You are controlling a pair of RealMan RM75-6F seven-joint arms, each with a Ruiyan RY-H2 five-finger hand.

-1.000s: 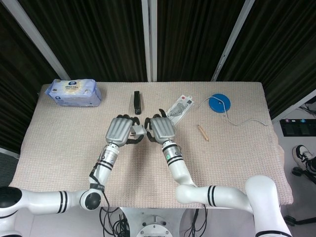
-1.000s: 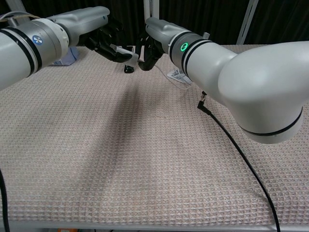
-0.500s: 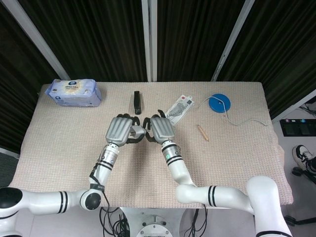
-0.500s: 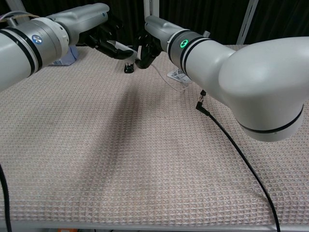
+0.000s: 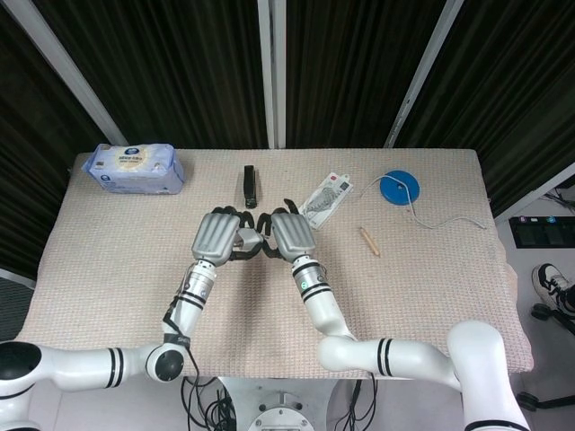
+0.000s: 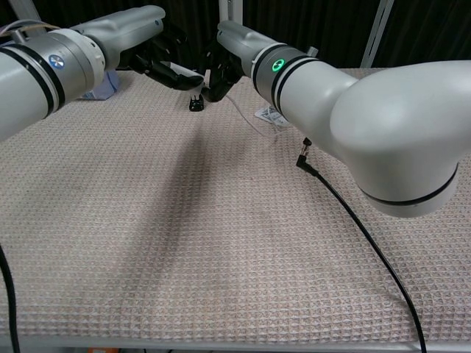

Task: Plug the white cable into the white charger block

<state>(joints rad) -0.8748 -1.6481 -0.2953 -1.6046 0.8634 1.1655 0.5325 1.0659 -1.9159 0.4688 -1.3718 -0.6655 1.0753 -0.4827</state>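
The white charger block (image 5: 243, 239) shows between my two hands near the middle of the table. My left hand (image 5: 216, 235) grips it from the left, fingers curled around it. From the right, my right hand (image 5: 292, 233) comes up against it with its fingertips at the block. In the chest view the left hand (image 6: 158, 62) and right hand (image 6: 221, 73) meet above the mat. A thin white cable (image 6: 254, 125) trails down from the right hand's fingers to the table. The cable's plug and the block's port are hidden by the fingers.
A pack of wipes (image 5: 135, 168) lies at the back left. Behind the hands lie a black bar-shaped object (image 5: 250, 186) and a printed packet (image 5: 328, 195). To the right are a blue disc (image 5: 398, 189) with a white lead and a small wooden stick (image 5: 370, 241). A black cable (image 6: 353, 220) hangs from my right arm.
My right hand has shifted a little left, closing the gap to the left hand. The charger block is now more covered by the fingers of both hands.
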